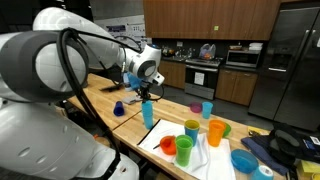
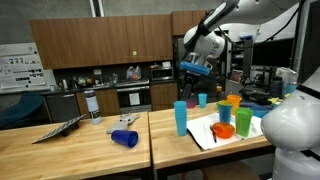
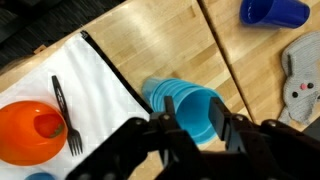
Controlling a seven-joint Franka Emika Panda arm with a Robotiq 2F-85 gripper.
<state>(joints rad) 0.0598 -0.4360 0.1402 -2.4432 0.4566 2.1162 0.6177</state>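
A stack of light blue cups [image 3: 165, 93] stands upright on the wooden table [image 3: 110, 35], beside the edge of a white cloth [image 3: 95, 100]. My gripper [image 3: 194, 110] hangs right over the stack's mouth, jaws apart, one finger on either side of the rim with nothing clamped. In both exterior views the gripper [image 1: 147, 92] [image 2: 193, 72] sits just above the blue stack [image 1: 148, 113] [image 2: 180, 117].
A dark blue cup [image 2: 125, 138] [image 3: 273, 12] lies on its side further along the table, near a grey object [image 3: 300, 70]. On the white cloth are an orange bowl [image 3: 30, 130], a black fork [image 3: 62, 112], and several orange, green and blue cups and bowls [image 1: 216, 131].
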